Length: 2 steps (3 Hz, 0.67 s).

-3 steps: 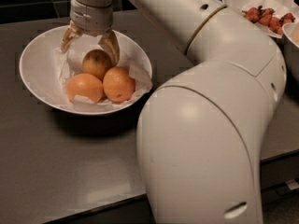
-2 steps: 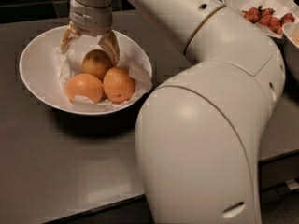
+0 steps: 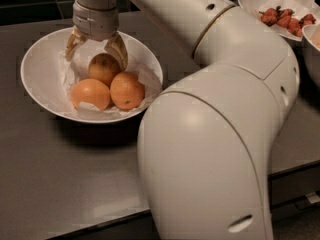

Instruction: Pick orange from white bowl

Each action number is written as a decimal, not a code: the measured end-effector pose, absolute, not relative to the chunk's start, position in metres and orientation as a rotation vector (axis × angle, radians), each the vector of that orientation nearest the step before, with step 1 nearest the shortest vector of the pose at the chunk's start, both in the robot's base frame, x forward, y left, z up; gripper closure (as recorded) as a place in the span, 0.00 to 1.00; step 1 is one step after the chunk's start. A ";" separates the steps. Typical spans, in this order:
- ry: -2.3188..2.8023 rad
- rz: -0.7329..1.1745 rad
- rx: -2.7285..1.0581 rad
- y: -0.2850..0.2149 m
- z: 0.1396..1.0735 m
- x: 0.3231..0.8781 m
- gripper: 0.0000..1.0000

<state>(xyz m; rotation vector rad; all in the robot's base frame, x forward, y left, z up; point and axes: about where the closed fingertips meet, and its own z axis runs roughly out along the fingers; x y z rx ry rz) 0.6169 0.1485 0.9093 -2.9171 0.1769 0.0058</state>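
The white bowl (image 3: 37, 79) sits at the left of the dark table, lined with crumpled white paper. In it lie the dull brownish-yellow orange (image 3: 102, 67) at the back and two brighter oranges (image 3: 91, 93) (image 3: 127, 90) in front. My gripper (image 3: 95, 54) hangs over the bowl from above, open. Its two fingers (image 3: 119, 48) straddle the dull orange's top, one at each side. The orange still rests in the bowl.
A white bowl of red strawberries (image 3: 280, 14) stands at the back right, with another white dish edge (image 3: 311, 39) beside it. My large white arm (image 3: 215, 134) fills the middle and right of the view. The table's front edge runs along the bottom.
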 end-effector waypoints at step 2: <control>0.156 0.007 -2.929 0.150 0.904 0.617 0.22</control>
